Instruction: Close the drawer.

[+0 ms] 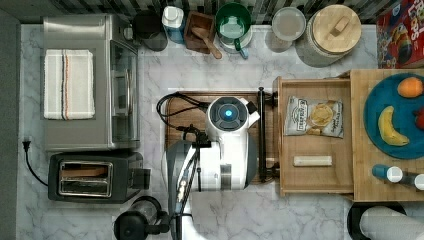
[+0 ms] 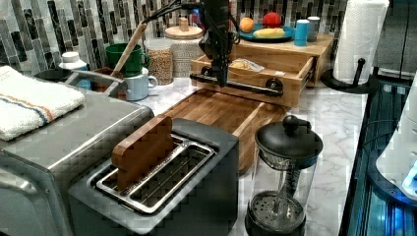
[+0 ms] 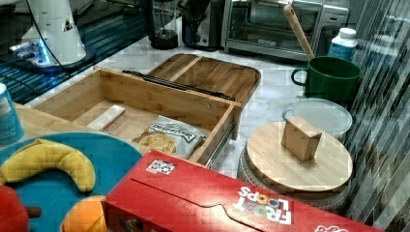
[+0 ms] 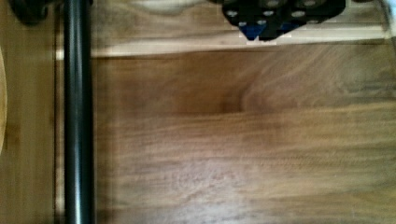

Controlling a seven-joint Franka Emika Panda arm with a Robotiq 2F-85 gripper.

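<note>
The drawer (image 1: 314,142) stands pulled well out from under the thick wooden top (image 1: 387,195) at the top view's right edge of the marble bench (image 1: 210,70), with a bag of chips (image 1: 313,117) and a small pale bar (image 1: 312,160) lying inside it. Its long black handle (image 1: 261,134) faces the brown cutting board (image 3: 212,75), and the gripper (image 2: 220,73) hangs over that board just beside the handle, on the outer side of it; its fingers are together. The step in hand looks like the approach: nothing presses on the drawer front yet. The next move probably calls for contact against the handle or front, then a straight push toward the wooden top, kept level so the drawer does not bind on its rails. Around the bench stand a toaster (image 1: 92,176), a toaster oven (image 1: 90,82), a coffee press (image 2: 285,177) and a green mug (image 3: 331,77) near the tiled back wall.
</note>
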